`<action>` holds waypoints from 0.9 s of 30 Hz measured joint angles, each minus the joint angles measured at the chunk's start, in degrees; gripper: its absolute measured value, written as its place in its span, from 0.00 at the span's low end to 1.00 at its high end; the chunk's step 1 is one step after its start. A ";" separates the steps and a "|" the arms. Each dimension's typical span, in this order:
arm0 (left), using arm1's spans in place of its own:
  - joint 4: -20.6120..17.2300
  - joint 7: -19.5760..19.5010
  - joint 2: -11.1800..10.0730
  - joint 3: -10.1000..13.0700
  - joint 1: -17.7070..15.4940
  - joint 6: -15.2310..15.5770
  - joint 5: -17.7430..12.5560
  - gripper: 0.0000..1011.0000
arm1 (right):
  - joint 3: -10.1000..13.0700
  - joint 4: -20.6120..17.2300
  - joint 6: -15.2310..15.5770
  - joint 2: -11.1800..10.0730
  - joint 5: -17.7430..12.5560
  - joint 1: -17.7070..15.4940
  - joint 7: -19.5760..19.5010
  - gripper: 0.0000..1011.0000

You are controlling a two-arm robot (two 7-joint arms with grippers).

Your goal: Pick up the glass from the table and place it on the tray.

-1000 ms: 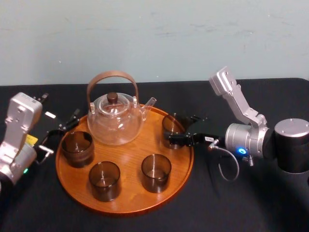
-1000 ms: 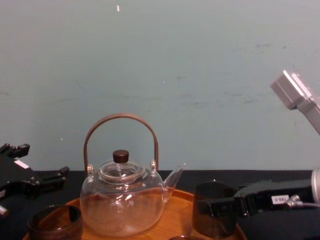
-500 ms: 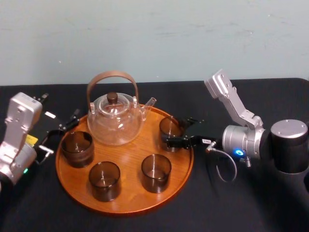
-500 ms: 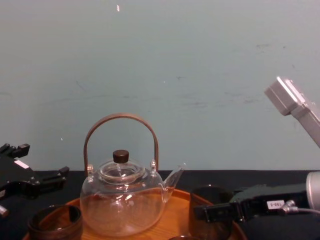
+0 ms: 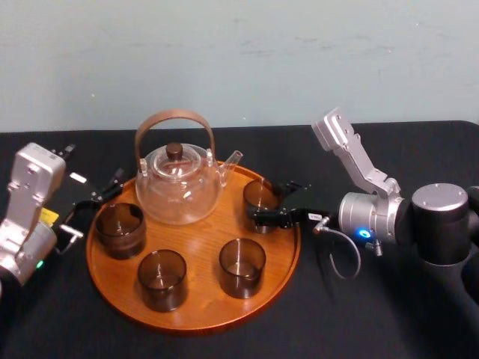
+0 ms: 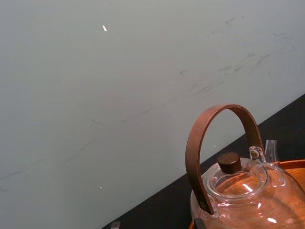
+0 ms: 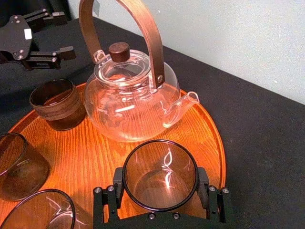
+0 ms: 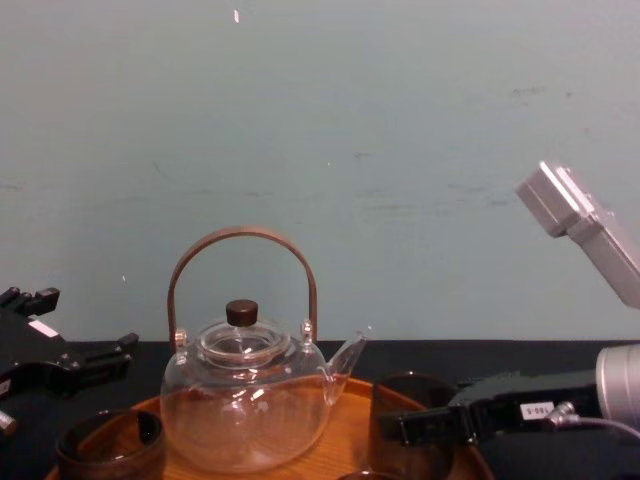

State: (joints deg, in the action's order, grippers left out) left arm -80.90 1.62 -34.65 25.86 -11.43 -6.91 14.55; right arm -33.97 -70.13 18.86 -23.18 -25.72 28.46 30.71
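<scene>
Right gripper (image 5: 275, 203) is clamped on the glass (image 5: 263, 194), one finger on each side. It holds the glass over the tray (image 5: 196, 243), just inside the right rim and near the spout of the teapot (image 5: 178, 185). Whether the base touches the wood cannot be told.

Risks, as judged:
- Letting go short of the wood would drop or tip the glass.
- A base landing on the raised rim would tilt it toward the surface (image 5: 337, 321).
- Drifting inward would knock the spout.

Left gripper (image 5: 91, 209), fingers apart, idles beside the tray's left rim.
</scene>
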 joint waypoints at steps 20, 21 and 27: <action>0.00 0.00 0.00 0.00 0.00 0.00 0.00 0.99 | -0.25 3.33 -0.50 1.41 1.05 0.85 0.46 0.91; 0.00 0.00 0.00 0.00 0.00 0.00 0.00 0.99 | -0.24 3.26 -0.53 1.41 1.17 0.80 0.34 0.91; 0.00 0.00 0.00 0.00 0.00 0.00 0.00 0.99 | -0.20 3.15 -0.61 1.38 1.38 0.69 0.14 0.91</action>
State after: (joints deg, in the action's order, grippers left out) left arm -80.90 1.62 -34.65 25.86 -11.43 -6.91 14.55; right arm -34.18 -66.99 18.25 -21.79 -24.34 29.14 30.84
